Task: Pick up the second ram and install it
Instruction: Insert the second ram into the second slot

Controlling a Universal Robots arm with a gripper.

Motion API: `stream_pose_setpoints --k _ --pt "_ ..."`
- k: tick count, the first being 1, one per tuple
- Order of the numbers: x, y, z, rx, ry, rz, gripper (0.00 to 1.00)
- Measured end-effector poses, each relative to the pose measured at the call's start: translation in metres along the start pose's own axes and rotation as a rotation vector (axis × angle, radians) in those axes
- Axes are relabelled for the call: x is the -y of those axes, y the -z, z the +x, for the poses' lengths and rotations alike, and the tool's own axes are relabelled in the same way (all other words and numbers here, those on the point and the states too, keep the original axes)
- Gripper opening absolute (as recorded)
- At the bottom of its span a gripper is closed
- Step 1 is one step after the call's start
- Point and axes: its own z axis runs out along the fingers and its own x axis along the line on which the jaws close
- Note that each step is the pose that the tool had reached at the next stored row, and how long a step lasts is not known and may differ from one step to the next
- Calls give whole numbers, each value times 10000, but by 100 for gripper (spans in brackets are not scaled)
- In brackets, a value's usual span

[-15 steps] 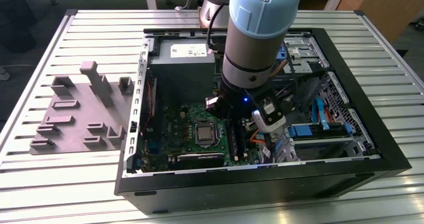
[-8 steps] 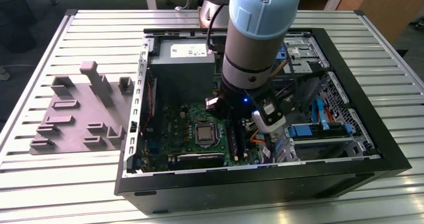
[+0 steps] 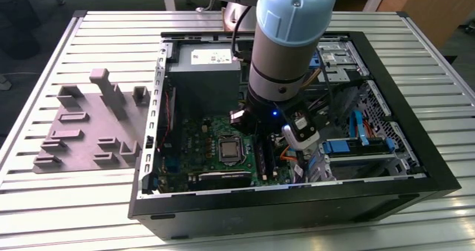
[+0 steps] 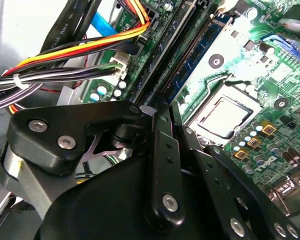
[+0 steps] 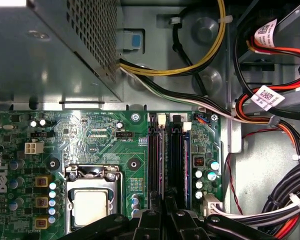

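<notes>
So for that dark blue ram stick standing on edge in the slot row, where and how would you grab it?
Probably by the ram stick's exposed top long edge, near mid-length, coming straight down from above and pinching across its two flat faces. It stands upright with its lower edge down in the slot row. A neighbouring slot and the processor socket flank it, leaving little side access.

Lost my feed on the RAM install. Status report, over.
Gripper down inside the PC case, over the motherboard's memory slots. Fingers close together. RAM stick edge-on at the slots beside the CPU socket. Cable bundle alongside, off the slots.
</notes>
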Motion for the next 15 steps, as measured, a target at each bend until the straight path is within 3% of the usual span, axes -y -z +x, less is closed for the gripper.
stream_pose_setpoints --k 8,15 --pt "-1 13 0 1 0 -3 21" --pt "-11 184 0 1 0 -1 21"
